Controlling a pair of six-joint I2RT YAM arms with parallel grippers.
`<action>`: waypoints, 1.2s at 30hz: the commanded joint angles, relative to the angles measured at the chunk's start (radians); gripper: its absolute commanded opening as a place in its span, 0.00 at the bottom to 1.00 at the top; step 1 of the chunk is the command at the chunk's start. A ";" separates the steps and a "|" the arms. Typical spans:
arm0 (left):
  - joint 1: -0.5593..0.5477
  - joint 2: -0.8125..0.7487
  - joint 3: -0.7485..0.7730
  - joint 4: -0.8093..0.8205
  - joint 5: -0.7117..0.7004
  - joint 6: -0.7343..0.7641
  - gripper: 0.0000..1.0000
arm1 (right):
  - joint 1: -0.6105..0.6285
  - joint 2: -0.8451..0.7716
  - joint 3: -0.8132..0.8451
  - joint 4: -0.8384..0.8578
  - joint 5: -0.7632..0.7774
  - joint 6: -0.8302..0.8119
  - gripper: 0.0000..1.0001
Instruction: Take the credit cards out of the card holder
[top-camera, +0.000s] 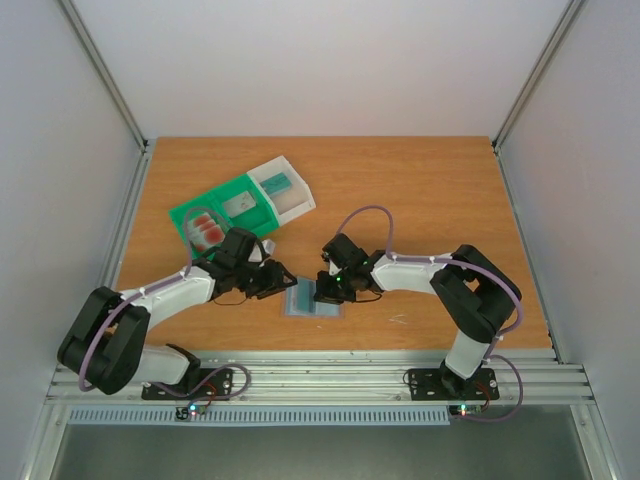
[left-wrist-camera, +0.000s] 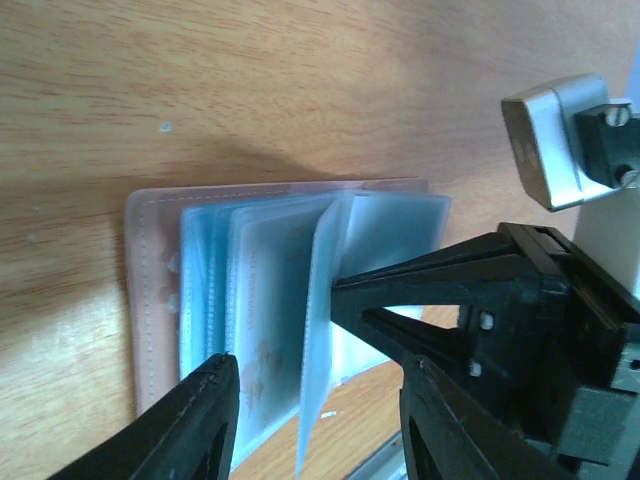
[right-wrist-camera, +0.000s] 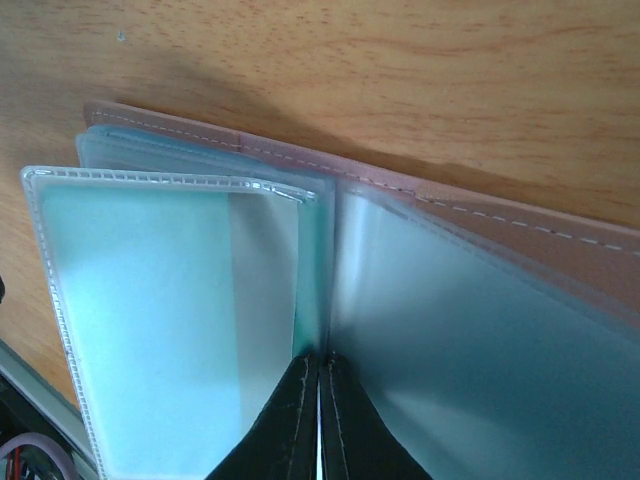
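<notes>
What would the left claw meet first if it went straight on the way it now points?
Most likely the clear pale-blue plastic sleeves of the open pink-edged card holder, just ahead of the left claw; depth is hard to judge.

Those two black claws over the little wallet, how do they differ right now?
The left gripper stands open, its jaws spread either side of the pages of the card holder. The right gripper is shut and seems to pinch one clear sleeve upright. In the overhead view the left gripper reaches in from the left side and the right gripper from the right. Both are black, two-fingered and working at the same open card holder.
</notes>
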 joint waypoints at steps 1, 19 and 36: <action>-0.005 -0.004 -0.006 0.093 0.059 -0.040 0.46 | 0.006 0.013 -0.032 -0.006 0.048 -0.014 0.03; -0.005 0.119 -0.037 0.283 0.110 -0.115 0.35 | 0.006 -0.002 -0.067 0.041 0.040 0.002 0.03; -0.018 0.160 -0.039 0.328 0.130 -0.145 0.31 | 0.006 -0.014 -0.080 0.060 0.042 0.001 0.02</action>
